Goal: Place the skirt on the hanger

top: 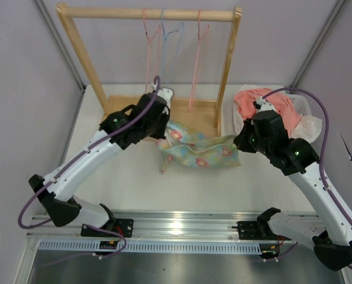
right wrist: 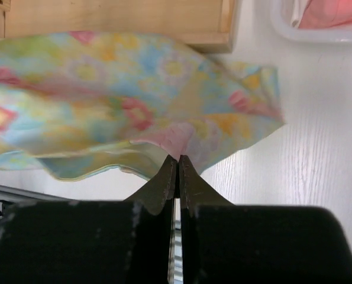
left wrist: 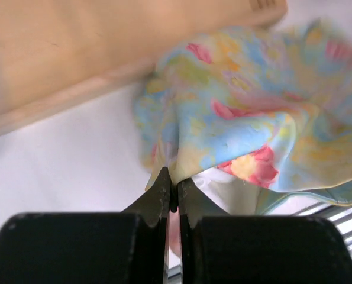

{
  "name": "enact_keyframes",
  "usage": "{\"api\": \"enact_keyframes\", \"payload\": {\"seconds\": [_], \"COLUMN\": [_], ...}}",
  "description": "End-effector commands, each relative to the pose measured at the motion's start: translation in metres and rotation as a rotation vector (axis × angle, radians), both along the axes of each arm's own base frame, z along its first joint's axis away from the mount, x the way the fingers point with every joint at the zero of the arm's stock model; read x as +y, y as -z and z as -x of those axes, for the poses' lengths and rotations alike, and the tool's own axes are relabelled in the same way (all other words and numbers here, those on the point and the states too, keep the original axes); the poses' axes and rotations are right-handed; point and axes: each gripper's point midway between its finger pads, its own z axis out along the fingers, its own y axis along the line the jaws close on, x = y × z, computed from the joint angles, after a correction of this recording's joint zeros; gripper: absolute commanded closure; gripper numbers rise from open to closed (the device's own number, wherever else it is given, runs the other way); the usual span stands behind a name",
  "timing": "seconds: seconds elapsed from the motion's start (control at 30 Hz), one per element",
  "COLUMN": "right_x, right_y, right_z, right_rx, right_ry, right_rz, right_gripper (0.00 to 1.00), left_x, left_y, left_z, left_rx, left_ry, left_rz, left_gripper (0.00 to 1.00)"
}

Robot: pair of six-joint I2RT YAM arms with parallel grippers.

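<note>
Both grippers are pinching the flowered skirt, one at each end.
The left gripper [left wrist: 173, 190] and right gripper [right wrist: 178, 168] are each clamping a fold of the skirt [top: 200, 151] with jaws pressed together. The cloth is sagging between them in front of the wooden rack [top: 149, 12], its upper edge overlapping the rack's base. Several hangers are dangling from the rack's top bar, well apart from the skirt. A coral garment [top: 264, 103] is lying in the white basket [top: 303, 106].

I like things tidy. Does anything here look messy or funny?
The coral-pink garment spills over the white basket's rim. The skirt sags, crumpled, between the left hand and right hand.
</note>
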Motion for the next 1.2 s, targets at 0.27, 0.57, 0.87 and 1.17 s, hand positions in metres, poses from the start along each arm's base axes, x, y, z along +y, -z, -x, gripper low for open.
{"api": "enact_keyframes", "payload": {"seconds": [0.27,0.57,0.87,1.17], "right_x": [-0.021,0.027,0.076,0.104], "right_y": [-0.068,-0.137,-0.078,-0.045], "right_z": [-0.06,-0.11,-0.091,-0.08], "right_rx": [-0.175,-0.305,-0.179,-0.108], "right_ry": [-0.051,-0.271,-0.415,-0.474], "right_rz": [-0.024,-0.123,-0.046,0.025], "right_gripper": [1.0,1.0,1.0,1.0], "left_x": [0.102,0.104,0.072,0.018], "left_y": [-0.081,-0.049,0.036,0.043], "left_z": [0.001,0.01,0.029,0.044], "left_rx": [-0.113,-0.017,0.144,0.087], "left_ry": [-0.276,-0.245,-0.116,0.121], "left_rz": [0.003,0.08,0.157,0.305], "left_gripper": [1.0,0.97,0.46,0.22]}}
